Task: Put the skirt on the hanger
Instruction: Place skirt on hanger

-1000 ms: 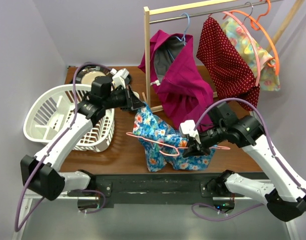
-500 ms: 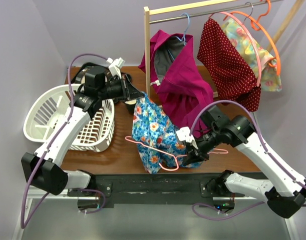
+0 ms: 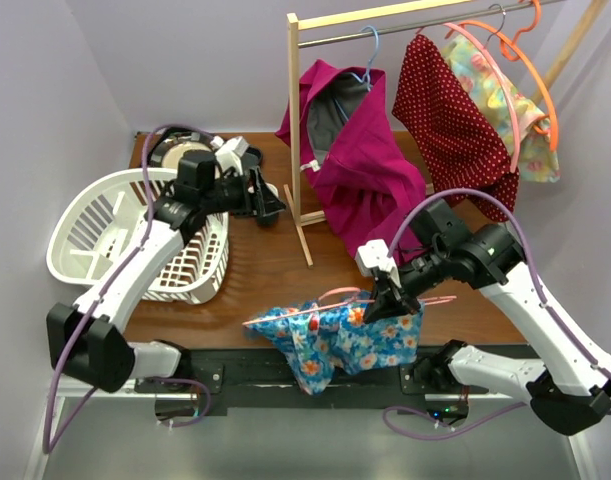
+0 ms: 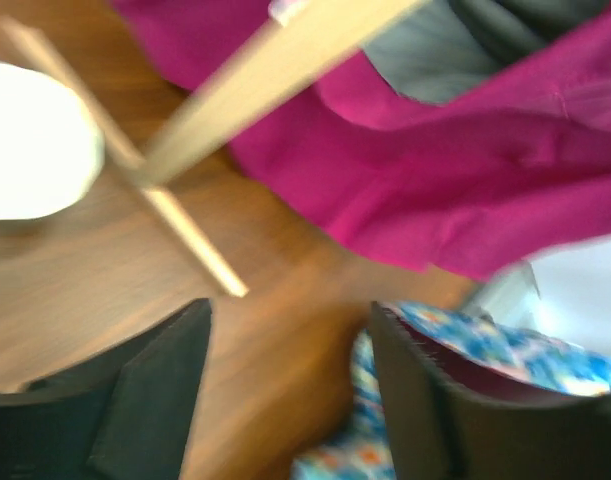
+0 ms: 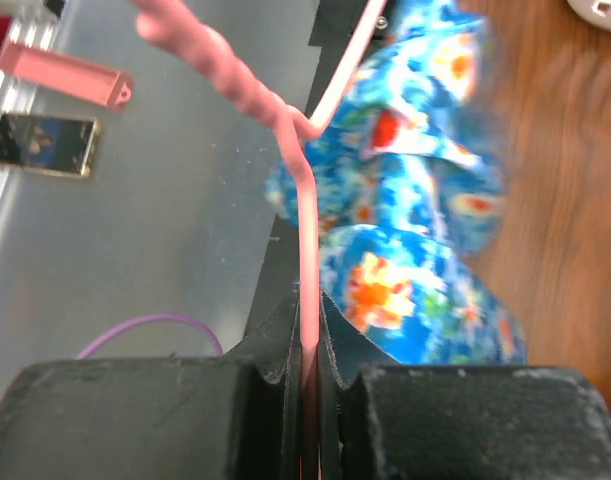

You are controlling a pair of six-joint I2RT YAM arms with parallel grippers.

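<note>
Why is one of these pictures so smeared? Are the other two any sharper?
Left wrist view: smeared throughout, likely from motion; wooden rack post and magenta garment streak. Right wrist view: pink hanger crisp between the fingers, floral skirt behind soft. Top external view: sharp, evenly lit.

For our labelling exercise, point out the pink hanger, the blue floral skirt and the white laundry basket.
pink hanger (image 5: 307,250): right wrist view, straight stretch of wire.
blue floral skirt (image 3: 360,345): top external view, middle of the draped cloth.
white laundry basket (image 3: 190,270): top external view, slatted side wall.
</note>
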